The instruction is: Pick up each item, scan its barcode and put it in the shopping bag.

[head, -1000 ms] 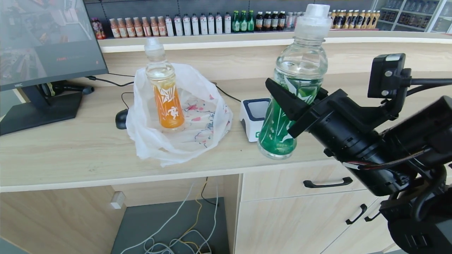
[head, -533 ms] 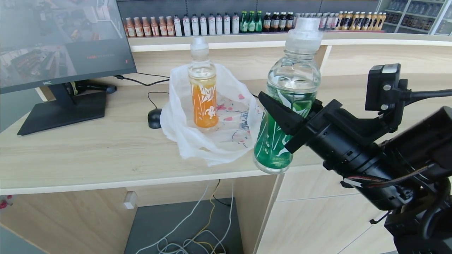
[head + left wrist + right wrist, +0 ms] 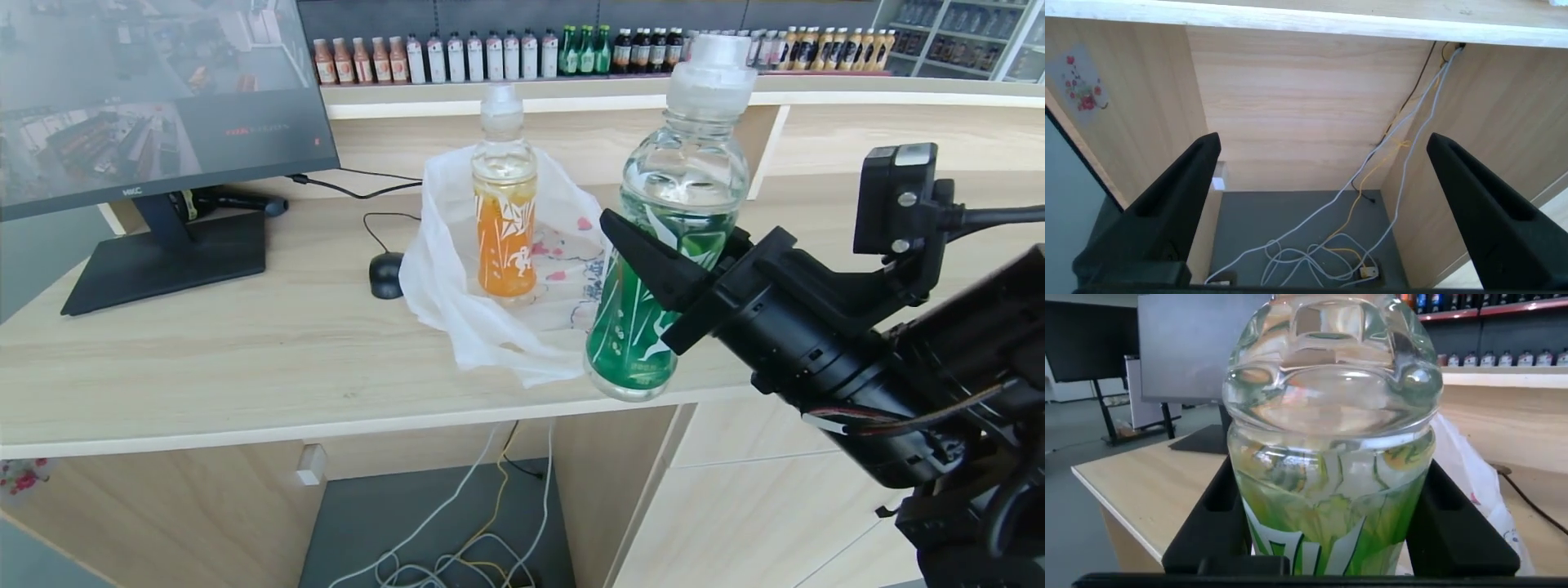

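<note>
The right gripper [image 3: 673,245] is clamped round the green bottle [image 3: 633,335], held upright just beside the shopping bag [image 3: 457,294] on the table [image 3: 204,351], and I'd worry that lowering it in knocks over the orange bottle [image 3: 506,237] standing inside or snags the bag's limp rim.

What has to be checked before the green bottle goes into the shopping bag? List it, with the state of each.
1. Grip: ok. The right gripper has its fingers on both sides of the green bottle, which is upright.
2. Shopping bag mouth open: ok, it gapes upward.
3. Room in the bag: ok, on the right. The orange bottle stands upright in its middle.
4. Barcode scanned: cannot tell.
5. Bottle's height above the counter: cannot tell.
6. Left gripper out of the way: ok, open and low, below the counter edge.
</note>
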Robot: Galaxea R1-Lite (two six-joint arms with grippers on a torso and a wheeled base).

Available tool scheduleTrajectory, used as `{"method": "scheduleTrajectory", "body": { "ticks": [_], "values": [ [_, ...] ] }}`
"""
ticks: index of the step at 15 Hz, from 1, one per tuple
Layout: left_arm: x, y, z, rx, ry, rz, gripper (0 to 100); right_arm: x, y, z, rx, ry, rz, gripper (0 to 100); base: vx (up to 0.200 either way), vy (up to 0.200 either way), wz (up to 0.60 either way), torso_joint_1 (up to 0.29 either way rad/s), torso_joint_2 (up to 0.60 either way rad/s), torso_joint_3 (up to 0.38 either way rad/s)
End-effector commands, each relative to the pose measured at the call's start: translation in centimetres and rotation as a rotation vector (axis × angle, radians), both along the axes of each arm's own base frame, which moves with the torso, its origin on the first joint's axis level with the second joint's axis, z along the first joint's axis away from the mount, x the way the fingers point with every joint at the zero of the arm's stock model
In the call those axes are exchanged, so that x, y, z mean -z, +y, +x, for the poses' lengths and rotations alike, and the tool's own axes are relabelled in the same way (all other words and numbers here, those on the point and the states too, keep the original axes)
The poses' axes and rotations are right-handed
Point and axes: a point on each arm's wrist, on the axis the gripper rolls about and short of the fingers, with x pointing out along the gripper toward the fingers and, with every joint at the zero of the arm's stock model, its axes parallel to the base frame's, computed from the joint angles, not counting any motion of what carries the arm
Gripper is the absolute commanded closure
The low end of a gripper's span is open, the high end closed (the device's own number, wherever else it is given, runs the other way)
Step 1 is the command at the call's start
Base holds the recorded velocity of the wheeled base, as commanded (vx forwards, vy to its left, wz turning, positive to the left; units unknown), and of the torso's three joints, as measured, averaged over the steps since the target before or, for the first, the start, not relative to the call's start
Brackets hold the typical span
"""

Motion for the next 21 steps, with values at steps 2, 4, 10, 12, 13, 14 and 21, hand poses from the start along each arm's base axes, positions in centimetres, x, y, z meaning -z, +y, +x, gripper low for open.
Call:
{"method": "scheduleTrajectory", "body": {
  "ticks": [2,4,10,12,13,14,21],
  "values": [
    [0.0,0.0,0.0,-0.001,0.002,-0.001,0,-0.1,0.1,0.2,0.012,-0.019,-0.009,100,0.000,0.000,0.00,0.000,0.00,0.000],
    [0.0,0.0,0.0,-0.001,-0.001,-0.001,0,-0.3,0.5,0.6,0.018,-0.035,-0.010,100,0.000,0.000,0.00,0.000,0.00,0.000],
    [0.0,0.0,0.0,-0.001,0.000,-0.001,0,0.7,1.8,5.3,0.082,-0.043,-0.009,100,0.000,0.000,0.00,0.000,0.00,0.000],
    [0.0,0.0,0.0,-0.001,0.002,-0.001,0,0.8,1.6,6.6,0.101,-0.048,-0.006,100,0.000,0.000,0.00,0.000,0.00,0.000],
    [0.0,0.0,0.0,-0.001,0.000,-0.001,0,0.4,1.9,7.1,0.100,-0.059,0.006,100,0.000,0.000,0.00,0.000,0.00,0.000],
    [0.0,0.0,0.0,-0.001,-0.001,-0.001,0,-0.2,2.4,7.9,0.092,-0.053,-0.001,100,0.000,0.000,0.00,0.000,0.00,0.000],
    [0.0,0.0,0.0,-0.001,-0.001,-0.001,0,-1.3,3.5,13.2,0.139,-0.022,-0.028,100,0.000,0.000,0.00,0.000,0.00,0.000]
  ]
}}
